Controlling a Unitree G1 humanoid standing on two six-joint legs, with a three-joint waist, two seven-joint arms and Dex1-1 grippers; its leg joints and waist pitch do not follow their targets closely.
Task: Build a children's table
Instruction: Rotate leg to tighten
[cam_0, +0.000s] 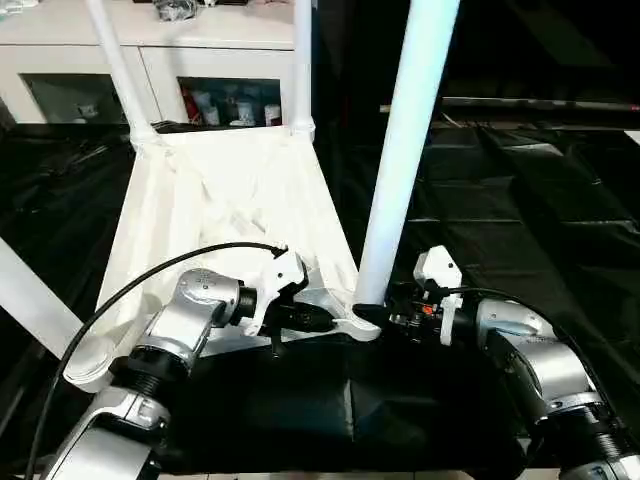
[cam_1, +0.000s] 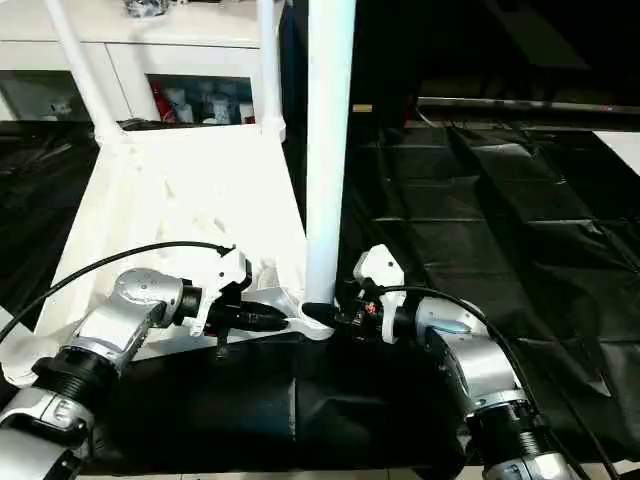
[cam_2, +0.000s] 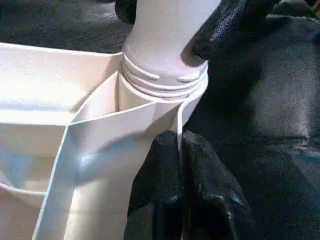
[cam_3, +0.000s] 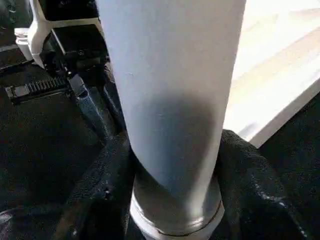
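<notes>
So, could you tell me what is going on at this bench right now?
The robot is putting together a white children's table, whose top lies upside down on black sheeting. Two legs already stand in the far corner sockets. The left claw is shut on the rim at the near corner. The right claw sits around the base of a third leg, upright in that corner's socket. A fourth leg slants at the picture's left edge.

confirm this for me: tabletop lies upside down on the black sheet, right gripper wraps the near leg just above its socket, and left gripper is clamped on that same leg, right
Not quite. The left gripper is shut on the tabletop rim beside the corner socket, not on the leg, as the left wrist view shows. The right gripper does wrap that leg just above the socket.
</notes>
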